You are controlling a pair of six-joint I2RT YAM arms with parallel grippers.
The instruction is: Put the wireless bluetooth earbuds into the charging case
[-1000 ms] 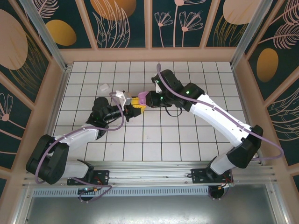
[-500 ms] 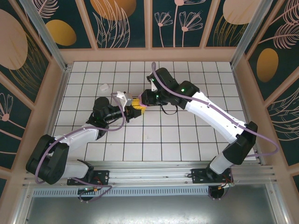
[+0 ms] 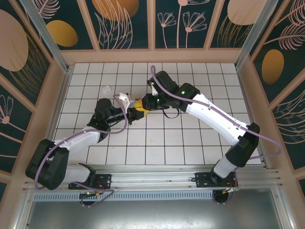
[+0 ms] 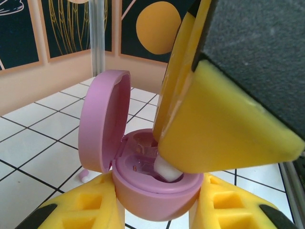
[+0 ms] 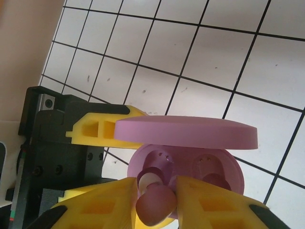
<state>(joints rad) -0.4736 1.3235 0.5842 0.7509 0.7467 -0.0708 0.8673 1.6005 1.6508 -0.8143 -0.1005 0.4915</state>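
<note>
The pale purple charging case [image 4: 157,191] is open, its round lid [image 4: 102,121] standing up at the left. My left gripper [image 4: 155,207] is shut on the case's base, a yellow finger on each side. My right gripper [image 5: 155,202] is shut on a pale purple earbud [image 5: 155,207], whose white tip [image 4: 167,169] pokes into the left well of the case [image 5: 190,164]. The well beside it looks bare. In the top view both grippers meet at mid-table, left gripper [image 3: 137,106] and right gripper [image 3: 147,102]. Another small pale earbud [image 4: 84,175] lies on the tile below the lid.
A small whitish object [image 3: 106,88] sits on the tiles behind and to the left of the left gripper. The floor [image 3: 190,143] is white tile with dark grid lines, ringed by low wooden walls [image 3: 62,95]. A metal post [image 4: 96,38] stands at the back corner.
The right arm has edged left, its gripper over the open case, covering the lid from above. The left arm holds still with the case.
</note>
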